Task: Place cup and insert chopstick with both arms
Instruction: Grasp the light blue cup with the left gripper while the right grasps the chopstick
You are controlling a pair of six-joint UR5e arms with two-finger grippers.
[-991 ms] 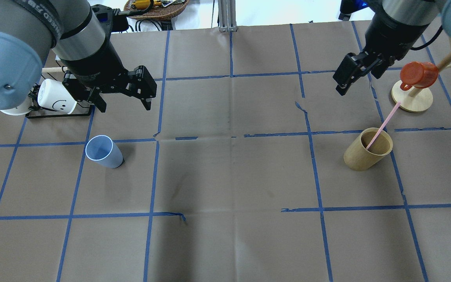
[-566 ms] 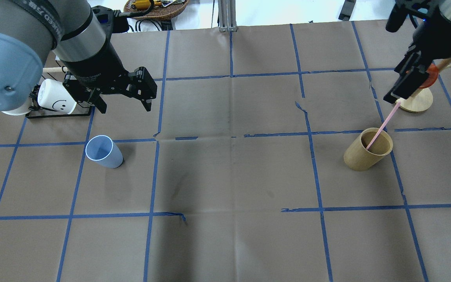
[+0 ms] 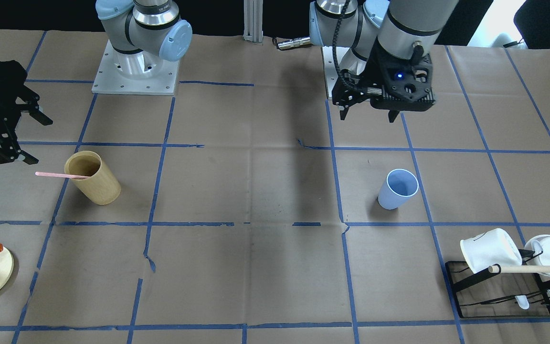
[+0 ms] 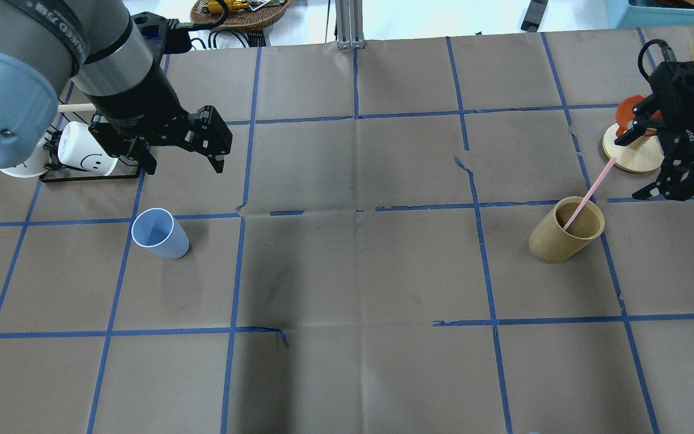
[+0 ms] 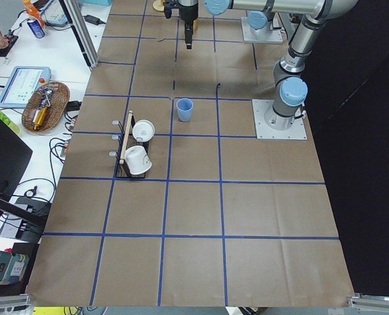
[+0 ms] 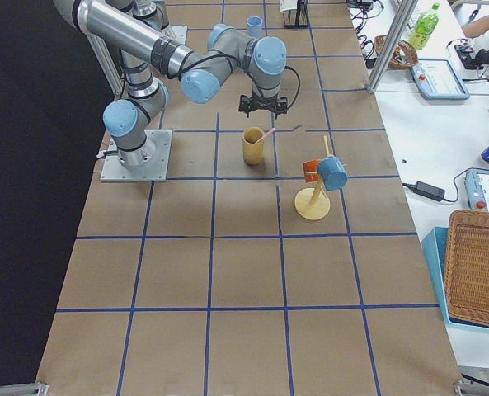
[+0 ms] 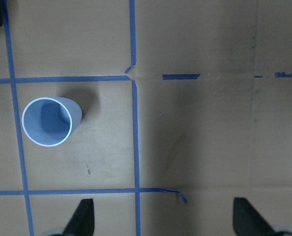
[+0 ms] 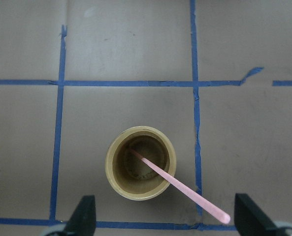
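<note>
Covering the counter [image 4: 353,271]: brown paper with a blue tape grid [image 4: 235,271], tape torn at a few crossings. Cup [image 4: 160,234] stands upright toward the counter's left end, nothing touching it. Left gripper [image 4: 183,164] is raised near it, jaws wide, empty. Chopstick [image 4: 588,191] leans in the tan wooden cylinder [image 4: 555,241] toward the right end. Right gripper [image 4: 633,169] is raised over it, jaws wide, holding nothing. White desk [image 5: 56,49] along the far edge carries a wicker basket [image 5: 44,105].

Overhead and front-facing, opposed, sharing cup [image 4: 160,234]
</note>
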